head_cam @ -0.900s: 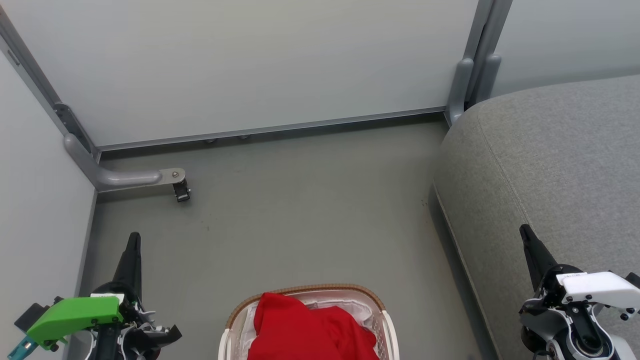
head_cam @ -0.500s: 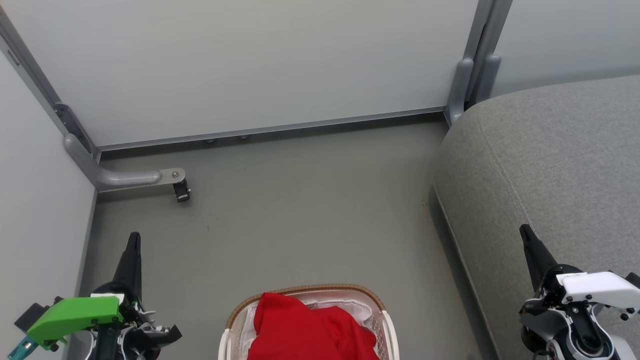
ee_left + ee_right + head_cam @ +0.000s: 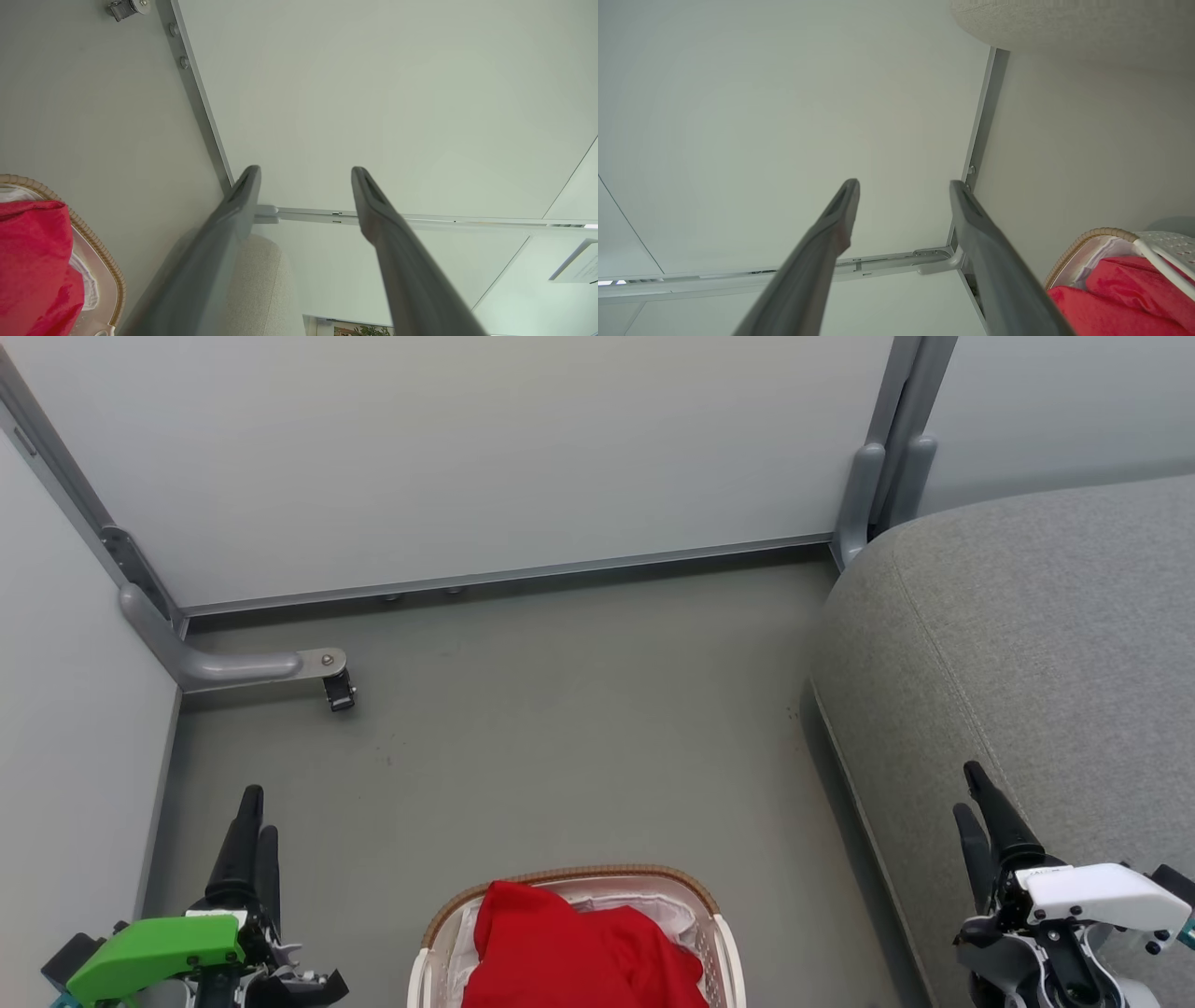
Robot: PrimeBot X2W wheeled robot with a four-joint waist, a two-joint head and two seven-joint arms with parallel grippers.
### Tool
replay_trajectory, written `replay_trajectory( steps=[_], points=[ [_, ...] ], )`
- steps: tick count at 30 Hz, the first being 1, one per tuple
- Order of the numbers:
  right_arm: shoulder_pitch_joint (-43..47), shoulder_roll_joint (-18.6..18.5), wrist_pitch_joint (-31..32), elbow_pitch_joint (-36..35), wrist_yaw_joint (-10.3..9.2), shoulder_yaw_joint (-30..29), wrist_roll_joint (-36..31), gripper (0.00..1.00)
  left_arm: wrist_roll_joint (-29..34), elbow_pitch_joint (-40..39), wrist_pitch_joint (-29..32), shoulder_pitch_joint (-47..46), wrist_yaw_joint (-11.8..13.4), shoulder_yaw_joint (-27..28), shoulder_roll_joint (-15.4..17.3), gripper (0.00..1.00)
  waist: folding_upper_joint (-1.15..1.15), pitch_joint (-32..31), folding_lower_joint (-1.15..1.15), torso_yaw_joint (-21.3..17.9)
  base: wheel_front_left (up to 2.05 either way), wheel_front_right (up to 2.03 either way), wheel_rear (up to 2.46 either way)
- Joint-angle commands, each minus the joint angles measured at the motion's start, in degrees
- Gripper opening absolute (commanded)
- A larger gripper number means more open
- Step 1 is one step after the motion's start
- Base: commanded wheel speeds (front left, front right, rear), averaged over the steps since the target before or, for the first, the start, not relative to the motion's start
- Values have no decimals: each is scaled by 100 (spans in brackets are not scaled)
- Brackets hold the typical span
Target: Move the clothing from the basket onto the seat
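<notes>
Red clothing [image 3: 569, 947] sits heaped in the basket [image 3: 579, 876], dead centre at the near edge of the head view, w/ a bit of white liner [image 3: 653, 907] showing on its far right side. Basket's on the floor [image 3: 560, 728]. The seat [image 3: 1027, 644] is off to its right, w/ a strip of floor between. Left gripper [image 3: 260, 814] hangs left of the basket. Right gripper [image 3: 966, 793] is over on the right, above the seat's left edge. Both are spread wide w/ nothing in them, fingers pointing far toward the wall [image 3: 467, 457]. So the clothes lie inward, nearer and lower from both sets of tips. Left one looks closer to the basket imo, right one's closer to the seat. Long axis of the pile: can't tell, basket's cut off at the bottom of the view.
</notes>
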Motion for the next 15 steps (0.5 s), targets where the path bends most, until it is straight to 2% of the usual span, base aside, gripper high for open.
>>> replay_trajectory(
  steps=[1,7,15],
  points=[
    [-133,-63,-78,-132,1,17,-193,100,150,-121,-96,-106,0,-49,88,100,0,5,0,2,0,0,0],
    [-187,-87,-235,-176,1,107,-857,100,604,-86,-300,-154,0,-216,240,100,0,26,0,7,0,0,0],
    [-276,-89,-434,-176,2,245,-1924,100,1743,10,-500,-196,0,-354,336,100,0,54,0,12,0,0,0]
  ],
)
